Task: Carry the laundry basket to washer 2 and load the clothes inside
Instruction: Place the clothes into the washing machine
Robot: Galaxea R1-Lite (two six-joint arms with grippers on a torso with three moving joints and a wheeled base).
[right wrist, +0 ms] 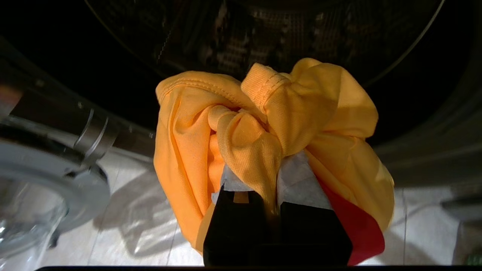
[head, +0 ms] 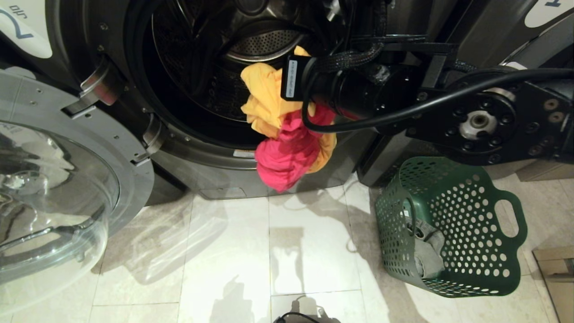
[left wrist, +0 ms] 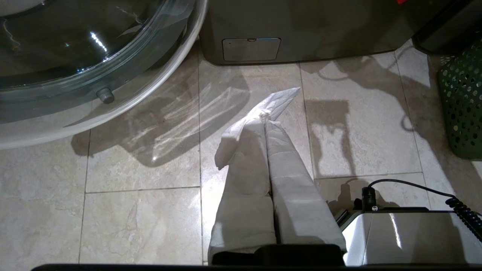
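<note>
Washer 2 (head: 134, 89), dark grey with a white label showing a 2, stands open before me, its drum (head: 260, 45) dark inside. My right arm (head: 448, 112) reaches from the right to the drum's mouth. My right gripper (right wrist: 269, 177) is shut on a bunched yellow garment (right wrist: 263, 124) with a pink one (head: 287, 157) hanging below it, over the door's lower rim. The dark green laundry basket (head: 453, 224) stands on the floor to the right, and grey clothes (head: 430, 251) lie in it. My left gripper (left wrist: 263, 116), its fingers wrapped in white, hangs shut and empty above the floor tiles.
The washer's round glass door (head: 54, 202) is swung wide open at the left, low over the floor. A second grey washer (head: 493, 27) stands at the right behind the basket. A cardboard box (head: 558, 278) sits at the far right edge. Pale floor tiles (head: 269, 260) lie between door and basket.
</note>
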